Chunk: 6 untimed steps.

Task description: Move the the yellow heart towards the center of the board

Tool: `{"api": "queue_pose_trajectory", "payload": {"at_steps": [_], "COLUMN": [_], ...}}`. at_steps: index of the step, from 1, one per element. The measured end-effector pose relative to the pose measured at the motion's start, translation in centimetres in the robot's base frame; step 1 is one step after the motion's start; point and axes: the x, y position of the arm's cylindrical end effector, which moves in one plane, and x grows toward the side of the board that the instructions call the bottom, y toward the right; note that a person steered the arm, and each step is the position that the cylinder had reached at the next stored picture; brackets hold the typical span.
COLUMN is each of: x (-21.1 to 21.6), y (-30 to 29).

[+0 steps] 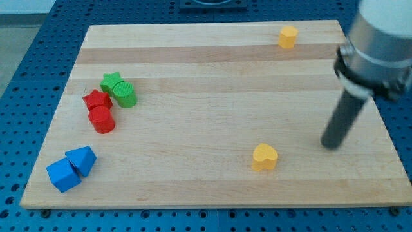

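toward the lower right of the frame, on the wooden desk (212,96), sits the yellow heart (264,156), lobes up, near the bottom edge and right of middle. well apart to its right stands my tip (331,145), touching nothing, at roughly the same height in the frame or a shade higher.

no claw on this rig, so nothing to report as apart, together or clamped: only a straight dark rod hanging from the grey wrist housing at the frame's right edge, leaning slightly, upper end toward the right, lower end toward the left.

risks from here, as a judgement: a straight push leftward from this spot probably slides the heart along the bottom edge rather than up toward the centre. contact needs to land on the lower right flank, which means passing below the heart first, close to the desk's rim. off-centre contact on the rounded lobes likely spins the heart or lets it slip past the rod. too deep a sweep could carry it beyond the middle.

second hazard: confusing targets. a smaller yellow block (288,37), shape hard to call, rests near the top edge at upper right.

far left cluster, green star (112,82), green cylinder (125,95), red star (96,100), red cylinder (102,120) and two blue blocks (71,169), lies well out of the way.
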Motion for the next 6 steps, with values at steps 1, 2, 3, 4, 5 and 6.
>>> {"api": "queue_pose_trajectory", "payload": {"at_steps": [1, 2, 3, 4, 5, 6], "x": [2.0, 0.8, -0.2, 1.8, 1.8, 0.7], "y": [-6.5, -10.3, -11.1, -11.0, -11.2, -12.8]}}
